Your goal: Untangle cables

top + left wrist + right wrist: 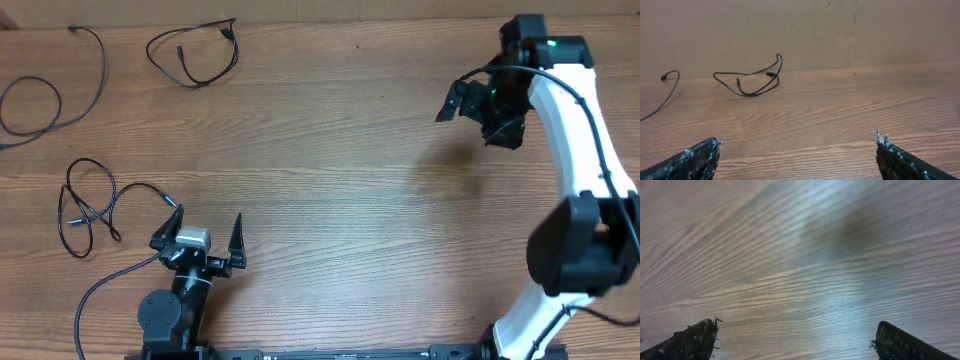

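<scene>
Three black cables (88, 212) apart on table (350, 200), left tool (208, 215) spread near one, right tool (478, 115) spread well away

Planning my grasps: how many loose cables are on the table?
3. One cable at the far-left corner, running out of frame; a second to its right along the far edge; a third beside the left gripper. None seem hidden.

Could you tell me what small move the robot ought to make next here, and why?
Probably swing the open left gripper left toward the looped cable beside it. That cable seems to cross over itself, while the corner cable and the folded cable lie separate farther back, and the open right gripper hangs far off over the table.
</scene>
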`<state>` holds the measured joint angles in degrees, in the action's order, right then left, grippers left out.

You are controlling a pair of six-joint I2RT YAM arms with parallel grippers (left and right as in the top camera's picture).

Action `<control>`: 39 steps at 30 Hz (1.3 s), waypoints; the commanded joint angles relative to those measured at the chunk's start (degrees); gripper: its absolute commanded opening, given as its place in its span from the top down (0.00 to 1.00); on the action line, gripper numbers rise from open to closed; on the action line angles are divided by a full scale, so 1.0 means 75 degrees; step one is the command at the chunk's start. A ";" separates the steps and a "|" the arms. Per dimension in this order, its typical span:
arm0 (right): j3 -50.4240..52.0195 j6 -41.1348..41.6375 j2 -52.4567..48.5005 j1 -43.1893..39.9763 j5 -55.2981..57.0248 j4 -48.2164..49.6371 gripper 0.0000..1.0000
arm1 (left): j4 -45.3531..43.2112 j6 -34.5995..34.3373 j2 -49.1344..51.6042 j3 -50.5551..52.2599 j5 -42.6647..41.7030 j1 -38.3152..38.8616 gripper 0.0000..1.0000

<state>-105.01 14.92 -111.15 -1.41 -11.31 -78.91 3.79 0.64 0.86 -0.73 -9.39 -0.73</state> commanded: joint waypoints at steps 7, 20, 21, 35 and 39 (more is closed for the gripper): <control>-0.0125 -0.1064 0.1635 0.0504 0.0638 0.0734 0.00 | -0.0023 0.0143 -0.0082 0.0064 0.0052 0.0058 0.00; 0.1547 -0.1807 0.3617 0.0577 0.0848 0.2139 0.00 | -0.0023 0.0146 -0.0082 0.0064 0.0050 0.0058 0.00; 0.1801 -0.1810 0.3809 0.0577 0.0851 0.2326 0.00 | -0.0023 0.0143 -0.0082 0.0064 0.0052 0.0058 0.00; 0.7306 -0.2264 0.8344 0.0571 0.0854 0.6478 0.00 | -0.0023 0.0146 -0.0082 0.0064 0.0052 0.0058 0.00; 0.8789 -0.2261 0.9941 0.0545 0.0970 0.7254 0.00 | -0.0023 0.0143 -0.0082 0.0064 0.0050 0.0058 0.00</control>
<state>-44.62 -1.34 -42.76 3.03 -5.26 -26.63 3.62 0.64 0.86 -0.67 -9.39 -0.73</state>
